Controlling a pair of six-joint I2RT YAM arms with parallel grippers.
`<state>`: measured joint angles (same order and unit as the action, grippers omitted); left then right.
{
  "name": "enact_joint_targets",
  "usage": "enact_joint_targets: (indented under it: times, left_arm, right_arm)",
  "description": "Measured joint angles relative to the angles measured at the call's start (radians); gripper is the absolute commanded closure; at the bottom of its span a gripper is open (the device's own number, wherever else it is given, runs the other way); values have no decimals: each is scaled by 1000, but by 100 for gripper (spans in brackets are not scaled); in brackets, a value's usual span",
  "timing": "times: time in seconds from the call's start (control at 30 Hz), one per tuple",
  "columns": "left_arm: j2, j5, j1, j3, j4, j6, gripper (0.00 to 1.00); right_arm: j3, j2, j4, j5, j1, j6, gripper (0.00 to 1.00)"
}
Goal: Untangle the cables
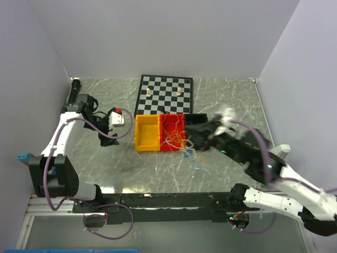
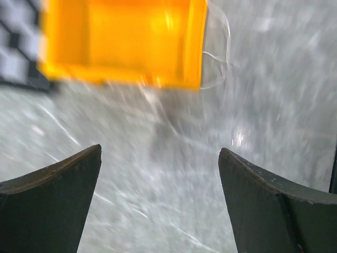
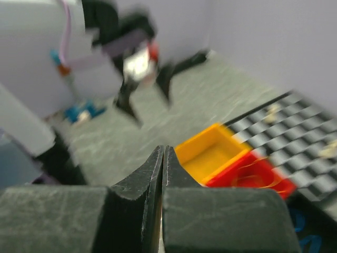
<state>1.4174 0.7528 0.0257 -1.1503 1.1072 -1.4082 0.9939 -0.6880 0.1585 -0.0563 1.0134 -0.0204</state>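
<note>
The left gripper [image 2: 159,150] hovers over the marble worktop [image 1: 105,163] with jaws wide apart, near a yellow bin [image 1: 147,132]. The cables [image 1: 178,141], a blue, orange and whitish tangle, hang from the right gripper over the adjoining red bin [image 1: 171,121]. The right gripper [image 3: 163,150], jaws pressed together, sits blurred just above the tangle.

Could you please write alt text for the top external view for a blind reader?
Seen from above, the right gripper holds up a tangle of thin cables, dangling over a red bin and the grey table. The left gripper hovers left of the adjoining yellow bin; a chessboard with two pale pieces lies behind.
</note>
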Motion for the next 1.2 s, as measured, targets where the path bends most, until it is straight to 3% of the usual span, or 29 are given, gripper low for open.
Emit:
enact_joint_targets:
  times: [0.13,0.33,0.73,0.9,1.07,1.13,1.2]
  left_arm:
    - [-40,150,-2,-124,118,-30,3]
    - [-77,333,-63,-148,199,-43,3]
    - [51,512,-320,-222,224,-16,2]
    - [130,543,-396,-285,226,-13,29]
    - [177,551,-415,-317,224,1,46]
    - [178,551,-420,-317,225,5,65]
    - [177,552,-431,-317,228,11,99]
  right_arm:
    - [-21,-129,-28,120,0,-83,100]
    - [3,-179,-95,242,0,-121,100]
    - [56,-252,-202,333,0,-125,100]
    - [57,-264,-208,342,0,-125,100]
    - [70,-263,-218,346,0,-124,100]
    - [72,-262,-219,346,0,-121,100]
    - [72,-262,-219,346,0,-120,100]
